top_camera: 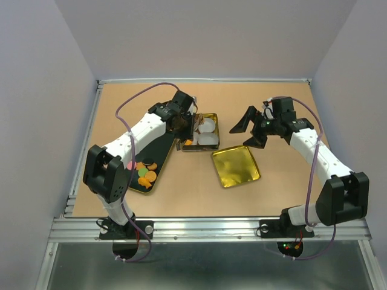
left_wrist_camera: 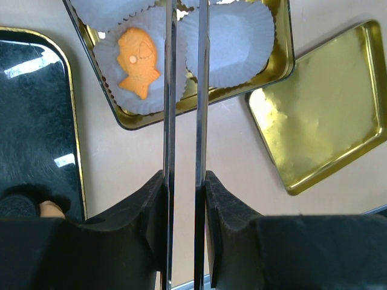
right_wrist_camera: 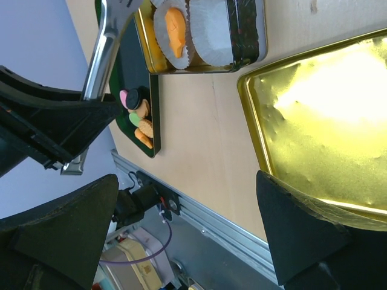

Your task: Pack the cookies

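Several cookies (top_camera: 146, 172), mostly orange with a pink and a green one, lie on a black tray (top_camera: 158, 151); they also show in the right wrist view (right_wrist_camera: 138, 115). One orange fish-shaped cookie (left_wrist_camera: 138, 60) lies in a white paper cup inside the gold tin (left_wrist_camera: 289, 51). My left gripper (left_wrist_camera: 185, 178) is shut on metal tongs (left_wrist_camera: 170, 90); the blades point over the tin with a narrow gap and nothing between them. In the top view my left gripper (top_camera: 181, 121) is at the tin's left edge. My right gripper (top_camera: 249, 129) is open and empty, right of the tin and above the gold lid (top_camera: 236, 166).
Empty white paper cups (left_wrist_camera: 230, 42) fill the other parts of the tin. The gold lid (left_wrist_camera: 326, 121) lies open side up, right of and nearer than the tin. The black tray (left_wrist_camera: 36, 121) lies left of the tin. The table's metal rail (right_wrist_camera: 205, 211) runs along the near edge.
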### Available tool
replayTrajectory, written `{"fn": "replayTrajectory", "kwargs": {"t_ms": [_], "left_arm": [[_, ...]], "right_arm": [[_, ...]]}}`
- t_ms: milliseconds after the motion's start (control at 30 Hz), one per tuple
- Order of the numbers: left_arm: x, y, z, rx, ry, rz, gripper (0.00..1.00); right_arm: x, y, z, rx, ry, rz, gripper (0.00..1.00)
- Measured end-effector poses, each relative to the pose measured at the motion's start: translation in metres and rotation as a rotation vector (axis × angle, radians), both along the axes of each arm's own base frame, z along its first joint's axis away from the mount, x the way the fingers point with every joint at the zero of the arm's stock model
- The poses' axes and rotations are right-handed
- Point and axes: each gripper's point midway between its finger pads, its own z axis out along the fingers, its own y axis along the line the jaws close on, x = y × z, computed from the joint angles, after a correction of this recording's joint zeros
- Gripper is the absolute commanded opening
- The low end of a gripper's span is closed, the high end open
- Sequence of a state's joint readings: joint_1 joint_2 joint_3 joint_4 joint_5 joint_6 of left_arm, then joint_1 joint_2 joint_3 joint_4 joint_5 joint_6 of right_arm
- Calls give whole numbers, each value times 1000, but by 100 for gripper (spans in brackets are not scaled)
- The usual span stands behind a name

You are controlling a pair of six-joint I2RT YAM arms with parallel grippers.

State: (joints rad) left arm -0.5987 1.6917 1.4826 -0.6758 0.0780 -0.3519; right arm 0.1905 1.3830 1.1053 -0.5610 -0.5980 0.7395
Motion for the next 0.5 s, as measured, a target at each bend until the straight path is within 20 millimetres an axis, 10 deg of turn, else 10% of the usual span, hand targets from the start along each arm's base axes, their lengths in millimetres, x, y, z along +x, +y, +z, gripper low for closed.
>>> {"fn": "replayTrajectory", "kwargs": {"t_ms": [500], "left_arm": [[-5,-9,-29,22,43,16,0]], "right_arm": [[-4,-3,4,-1,-5,-6,100]]}}
